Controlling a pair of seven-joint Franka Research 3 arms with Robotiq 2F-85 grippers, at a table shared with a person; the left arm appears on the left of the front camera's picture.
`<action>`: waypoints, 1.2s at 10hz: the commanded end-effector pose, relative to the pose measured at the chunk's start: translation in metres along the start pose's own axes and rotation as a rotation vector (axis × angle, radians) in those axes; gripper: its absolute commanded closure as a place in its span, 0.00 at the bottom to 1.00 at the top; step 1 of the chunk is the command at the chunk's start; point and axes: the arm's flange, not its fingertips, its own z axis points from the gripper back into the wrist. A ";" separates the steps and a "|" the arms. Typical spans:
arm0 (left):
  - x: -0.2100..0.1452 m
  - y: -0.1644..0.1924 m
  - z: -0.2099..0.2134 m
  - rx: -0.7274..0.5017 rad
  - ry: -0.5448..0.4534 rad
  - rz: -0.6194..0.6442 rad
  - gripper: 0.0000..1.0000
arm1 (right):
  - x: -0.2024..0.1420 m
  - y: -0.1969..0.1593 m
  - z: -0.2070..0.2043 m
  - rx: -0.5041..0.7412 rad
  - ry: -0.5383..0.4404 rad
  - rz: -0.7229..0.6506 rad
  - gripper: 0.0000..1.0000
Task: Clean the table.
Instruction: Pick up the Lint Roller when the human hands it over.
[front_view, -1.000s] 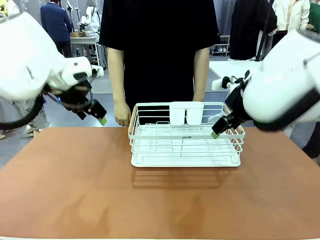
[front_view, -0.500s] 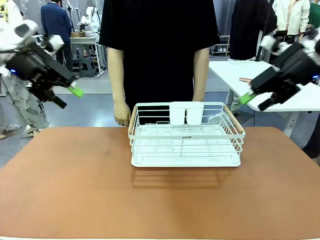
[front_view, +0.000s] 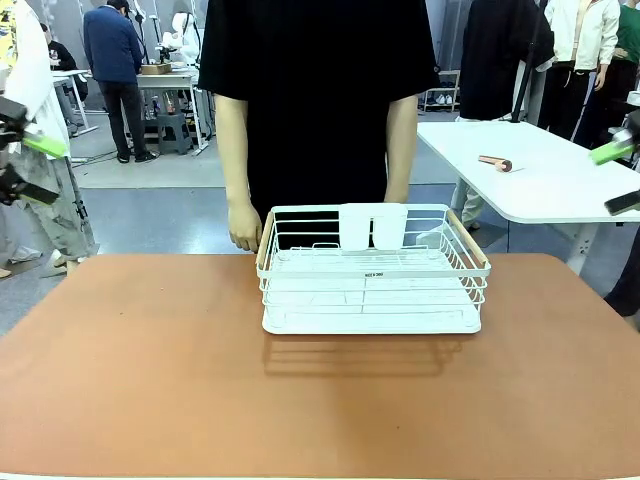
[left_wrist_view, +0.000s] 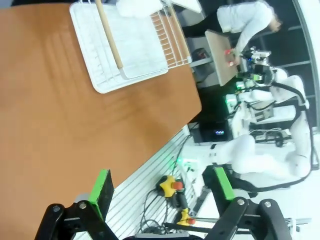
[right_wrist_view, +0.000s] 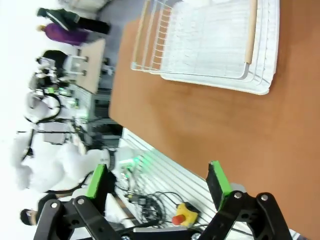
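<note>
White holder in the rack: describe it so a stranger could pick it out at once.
On the wide reddish-brown table stands a white wire rack, before the person. The holder sits at the middle of the rack's far wall: two solid white cups side by side, unlike the thin wires around them.

Red-brown table w/ white wire rack.

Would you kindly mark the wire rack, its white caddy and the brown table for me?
wire rack (front_view: 372, 275): front view, on its front top rim.
white caddy (front_view: 357, 228): front view, on the front face of its left half.
table (front_view: 150, 370): front view, on the bare top left of the rack.
</note>
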 end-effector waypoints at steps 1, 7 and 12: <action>-0.010 0.020 0.018 -0.086 -0.062 0.044 0.00 | 0.003 -0.019 0.025 0.140 -0.028 -0.050 0.00; -0.033 0.056 0.090 -0.165 -0.216 0.117 0.00 | -0.007 -0.075 0.096 0.250 -0.132 -0.178 0.00; -0.035 0.066 0.094 -0.151 -0.236 0.167 0.00 | -0.010 -0.091 0.103 0.253 -0.153 -0.225 0.00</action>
